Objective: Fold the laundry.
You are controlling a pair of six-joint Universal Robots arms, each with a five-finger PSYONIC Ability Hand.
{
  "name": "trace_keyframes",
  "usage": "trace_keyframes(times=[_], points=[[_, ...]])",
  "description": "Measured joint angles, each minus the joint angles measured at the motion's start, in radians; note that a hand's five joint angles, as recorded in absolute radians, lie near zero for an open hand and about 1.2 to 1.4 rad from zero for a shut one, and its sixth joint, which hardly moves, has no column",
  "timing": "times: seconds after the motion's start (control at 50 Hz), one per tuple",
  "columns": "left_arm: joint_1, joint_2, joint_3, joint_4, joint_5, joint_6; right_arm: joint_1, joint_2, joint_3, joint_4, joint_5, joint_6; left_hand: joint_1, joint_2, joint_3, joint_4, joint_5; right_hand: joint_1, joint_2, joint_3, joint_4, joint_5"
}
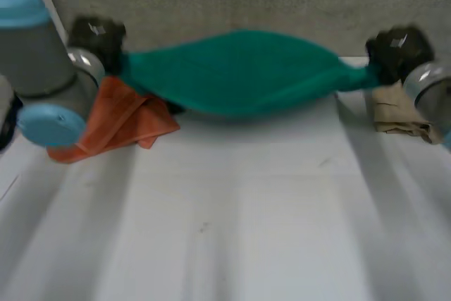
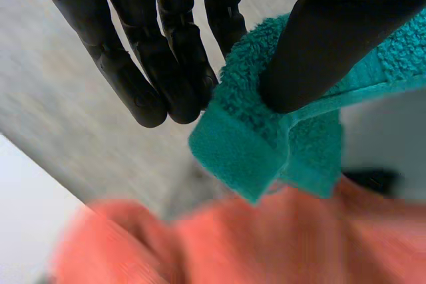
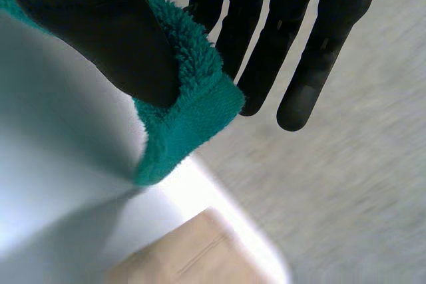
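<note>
Head view shows the green towel [image 1: 239, 72] held stretched between the left hand [image 1: 99, 37] and the right hand [image 1: 398, 47], over the far part of the table [image 1: 232, 209], with its middle sagging only slightly.

A slip is judged the main risk: only a small bit of each corner is caught, so if the pull across the towel is increased, one corner could be drawn out from under a thumb and that end dropped. At the left, the towel's end hangs just above an orange cloth [image 1: 120, 121], so the two could be tangled or the orange cloth dragged when the towel is lowered. A beige cloth [image 1: 398, 114] lies near the right hand and could be disturbed likewise.

In the left wrist view, the left corner is pinched between the thumb and the nearly straight fingers. In the right wrist view, the right corner is clamped in the same way, thumb on top, fingers straight behind.
</note>
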Motion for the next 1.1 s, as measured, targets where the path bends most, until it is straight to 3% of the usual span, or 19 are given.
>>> trace_keyframes(times=[0.16, 0.34, 0.48, 0.6, 0.72, 0.86, 1.04, 1.1], points=[[-0.034, -0.045, -0.179, -0.049, -0.036, 0.009, -0.042, 0.006, 0.186, 0.092, -0.023, -0.131, 0.000, 0.000, 0.000, 0.000, 0.000, 0.000, 0.000, 0.000, 0.000, 0.000], [-0.028, 0.120, -0.437, -0.261, -0.083, 0.055, -0.175, -0.199, 0.412, 0.338, -0.116, -0.359, 0.000, 0.000, 0.000, 0.000, 0.000, 0.000, 0.000, 0.000, 0.000, 0.000], [0.002, 0.287, -0.643, -0.407, -0.033, 0.163, -0.278, -0.298, 0.495, 0.626, -0.144, -0.638, 0.000, 0.000, 0.000, 0.000, 0.000, 0.000, 0.000, 0.000, 0.000, 0.000], [0.019, 0.306, -0.663, -0.416, -0.009, 0.244, -0.268, -0.279, 0.502, 0.634, -0.143, -0.668, 0.000, 0.000, 0.000, 0.000, 0.000, 0.000, 0.000, 0.000, 0.000, 0.000], [-0.011, 0.213, -0.500, -0.368, -0.036, 0.260, -0.209, -0.210, 0.457, 0.426, -0.116, -0.497, 0.000, 0.000, 0.000, 0.000, 0.000, 0.000, 0.000, 0.000, 0.000, 0.000], [-0.057, -0.020, -0.106, -0.337, -0.108, 0.219, -0.128, -0.085, 0.344, 0.158, -0.008, -0.297, 0.000, 0.000, 0.000, 0.000, 0.000, 0.000, 0.000, 0.000, 0.000, 0.000], [-0.093, -0.311, 0.346, -0.416, -0.181, 0.210, -0.068, 0.067, 0.206, -0.048, 0.104, -0.268, 0.000, 0.000, 0.000, 0.000, 0.000, 0.000, 0.000, 0.000, 0.000, 0.000], [-0.099, -0.371, 0.435, -0.422, -0.184, 0.224, -0.056, 0.107, 0.169, -0.088, 0.125, -0.272, -0.106, -0.135, -0.128, -0.135, -0.107, -0.060, -0.064, -0.065, -0.064, -0.049]])
